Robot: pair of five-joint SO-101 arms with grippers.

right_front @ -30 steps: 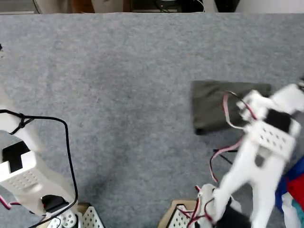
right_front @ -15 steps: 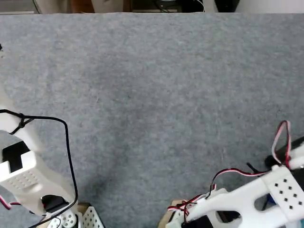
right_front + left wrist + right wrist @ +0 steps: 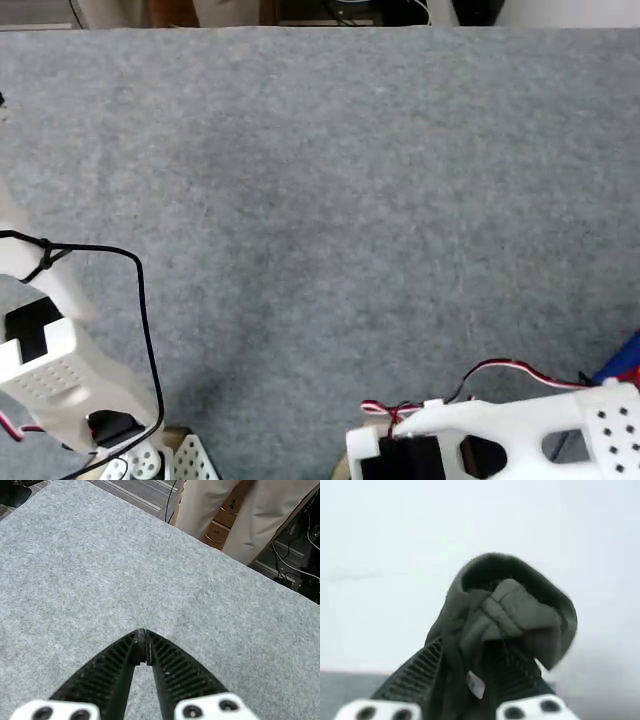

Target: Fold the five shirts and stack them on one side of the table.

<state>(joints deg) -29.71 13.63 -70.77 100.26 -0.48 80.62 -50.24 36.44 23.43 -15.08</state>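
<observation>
1. At the left corner of the worktop [image 3: 330, 200], on the edge where both bases stood, the left arm [image 3: 50, 370] reached up and out, away from its base. A black cable [image 3: 141, 300] made a loop beside it.
2. The left gripper [image 3: 141, 647] pointed down toward the grey felt that covered the worktop. Its two black claws were pressed together at the tips, and nothing was between them.
3. Along the same edge, toward the right corner, the right arm [image 3: 500, 440] lay stretched out low and reached to the right edge of the worktop. Red and white wires [image 3: 500, 366] made an arch over it.
4. The right gripper [image 3: 472, 667] was raised and faced a pale wall [image 3: 395, 530]. Its claws were clamped on a dark olive shirt [image 3: 510, 610].
5. The shirt was bunched in a rounded lump that rose from between the fingers [image 3: 417, 677]. One fold curled over the top like a hood, and a seamed edge showed under it. A small white tag [image 3: 475, 684] hung low in the gap between the claws. The cloth covered the claw tips, so the exact place of the grip could not be seen.
6. At the right edge of the worktop, just beside the right arm, a piece of blue and red cloth [image 3: 625, 360] showed. Whether it was a shirt, I could not tell.
</observation>
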